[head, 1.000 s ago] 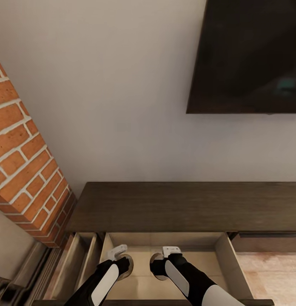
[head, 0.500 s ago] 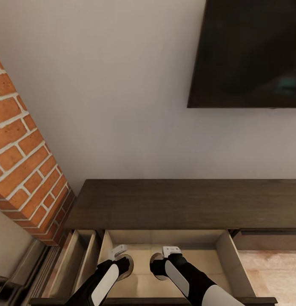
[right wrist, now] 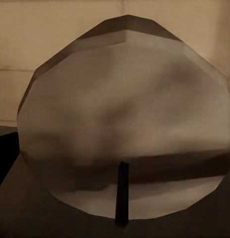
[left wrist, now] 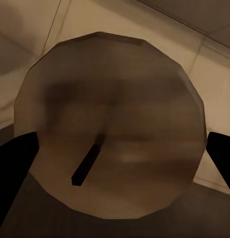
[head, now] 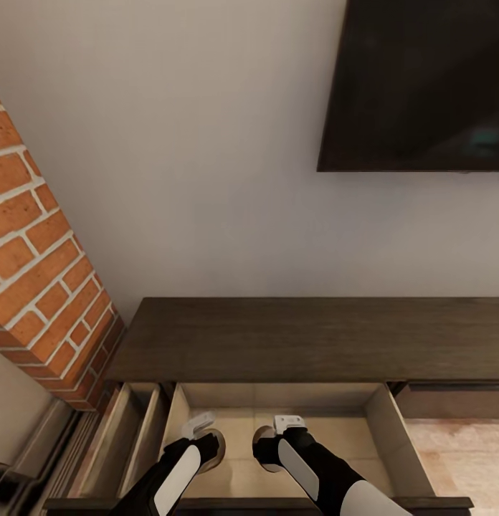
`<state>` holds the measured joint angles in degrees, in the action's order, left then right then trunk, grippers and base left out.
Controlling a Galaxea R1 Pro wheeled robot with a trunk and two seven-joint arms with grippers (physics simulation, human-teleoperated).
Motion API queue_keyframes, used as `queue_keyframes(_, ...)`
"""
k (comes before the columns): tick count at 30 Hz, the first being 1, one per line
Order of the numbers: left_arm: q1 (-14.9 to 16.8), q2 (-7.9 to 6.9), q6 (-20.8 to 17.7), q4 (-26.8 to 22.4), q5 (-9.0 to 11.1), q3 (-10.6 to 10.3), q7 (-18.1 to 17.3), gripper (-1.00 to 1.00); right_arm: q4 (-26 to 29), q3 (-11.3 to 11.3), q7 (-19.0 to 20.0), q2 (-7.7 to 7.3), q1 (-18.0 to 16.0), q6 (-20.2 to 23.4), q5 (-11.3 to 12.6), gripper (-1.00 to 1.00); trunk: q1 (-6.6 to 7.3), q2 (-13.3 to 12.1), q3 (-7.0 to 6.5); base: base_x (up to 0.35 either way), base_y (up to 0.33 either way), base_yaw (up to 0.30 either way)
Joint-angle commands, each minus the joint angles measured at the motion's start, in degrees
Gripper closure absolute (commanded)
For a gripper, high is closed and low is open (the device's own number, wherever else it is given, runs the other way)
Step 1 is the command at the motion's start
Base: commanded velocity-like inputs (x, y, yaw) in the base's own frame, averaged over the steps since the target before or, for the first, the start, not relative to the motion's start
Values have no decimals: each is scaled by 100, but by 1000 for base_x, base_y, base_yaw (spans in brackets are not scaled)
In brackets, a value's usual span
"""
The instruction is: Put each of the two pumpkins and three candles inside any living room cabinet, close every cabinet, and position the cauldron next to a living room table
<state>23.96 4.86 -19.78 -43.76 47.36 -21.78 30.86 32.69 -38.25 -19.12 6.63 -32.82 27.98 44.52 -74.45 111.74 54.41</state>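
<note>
Both arms reach down into the open drawer (head: pixel 382 423) of the cabinet (head: pixel 307 337), each carrying a candle. Left pincer (head: pixel 206 448) pinches a candle (left wrist: pixel 112 129): in the left wrist view the dark fingers (left wrist: pixel 16 163) sit hard against either side of the tan cylinder, wick visible. Right pincer (head: pixel 267 448) appears to grip the other candle (right wrist: pixel 127 129); one dark finger edge shows at the candle's side, so pinching is a judgement, not certain. The two candles hang near each other, low over the pale drawer floor, though whether they touch it I cannot tell. Risks: released from height, a squat cylinder could tip and roll toward the drawer wall; letting both go at once so near together, one may knock the other; a finger dragging on withdrawal could tumble a candle; an arm catching the drawer front (head: pixel 257 504) on lifting out could shift it.
</note>
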Motion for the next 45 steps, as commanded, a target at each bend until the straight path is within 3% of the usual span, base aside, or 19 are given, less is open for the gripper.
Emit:
queue_keyframes(1, 4, -3, -8, -10, 36, -15, 43, 100, 10, -33, -57, -4, -6, 1, 66, 100, -22, 44, 23, 0, 0, 0)
queue_keyframes(5, 4, -3, -8, -10, 37, -13, 43, 100, 10, -34, -57, -4, -5, -2, 66, 100, -110, 204, 95, 0, 0, 0)
queue_keyframes(15, 4, -3, -8, -10, 37, -11, 43, 100, 10, -42, -57, -4, -5, -3, 66, 100, -110, 204, 95, 0, 0, 0)
queue_keyframes(16, 4, -3, -8, -10, 37, -11, 43, 100, 10, -42, -57, -4, -5, -3, 66, -100, -110, 204, 95, 0, 0, 0)
queue_keyframes(23, 4, -3, -8, -10, 37, -11, 43, 100, 10, -42, -50, -4, -5, 0, 66, -100, -110, 204, 95, 0, 0, 0)
queue_keyframes(24, 4, -5, -8, -10, 37, -11, 43, -100, 10, -42, -49, -4, -7, -1, 66, -100, -110, 204, 95, 0, 0, 0)
queue_keyframes(38, 4, -12, -8, -10, 37, -2, 43, -100, 10, -42, -40, -4, -5, -50, 66, -100, -110, 204, 95, 0, 0, 0)
queue_keyframes(45, 4, -12, -9, -10, 37, -2, 42, -100, 2, -155, -65, -4, -5, -584, 43, -100, -110, 204, 95, 0, 0, 0)
